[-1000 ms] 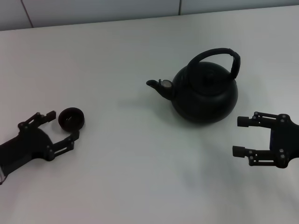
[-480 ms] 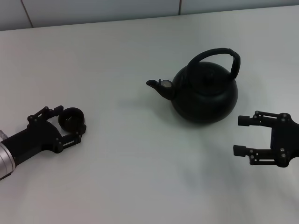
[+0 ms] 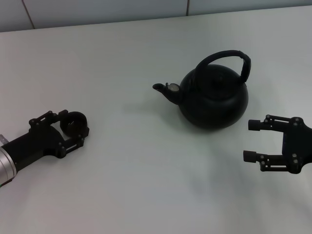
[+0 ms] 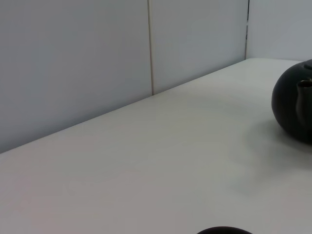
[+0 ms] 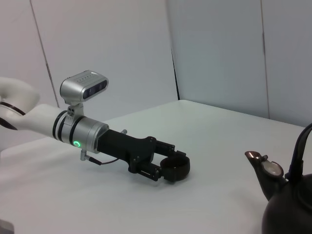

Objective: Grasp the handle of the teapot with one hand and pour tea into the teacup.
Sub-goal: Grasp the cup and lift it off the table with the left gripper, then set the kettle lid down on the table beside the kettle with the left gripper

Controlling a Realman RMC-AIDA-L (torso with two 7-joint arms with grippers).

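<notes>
We see the teapot [image 3: 214, 97] as matte black, its handle [image 3: 242, 61] ribbed midway; the table [image 3: 146, 161] under it looks smooth, pale, faintly sheened; the teacup [image 3: 74, 123] is dark and dull.

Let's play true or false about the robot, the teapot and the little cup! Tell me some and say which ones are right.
1. The left claw is closed around the cup. True.
2. The right claw is holding the handle. False: it is open beside the teapot, touching nothing.
3. The spout points toward the cup's side of the table. True.
4. The cup sits right under the spout. False: it is far off to the left.
</notes>
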